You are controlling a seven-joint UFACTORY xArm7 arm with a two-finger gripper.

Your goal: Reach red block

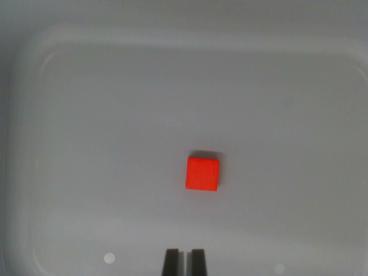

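A small red block (202, 173) lies flat on the floor of a pale grey tray (86, 115), a little right of and below the middle of the wrist view. My gripper (184, 261) shows only as two dark fingertips at the bottom edge, with a very thin gap between them and nothing held. The block sits well above the fingertips in the picture and slightly to the wrist view's right of them, apart from them.
The tray's raised rim (23, 75) curves around the left, top and right sides. Two faint round light spots (109, 258) lie on the tray floor near the bottom edge.
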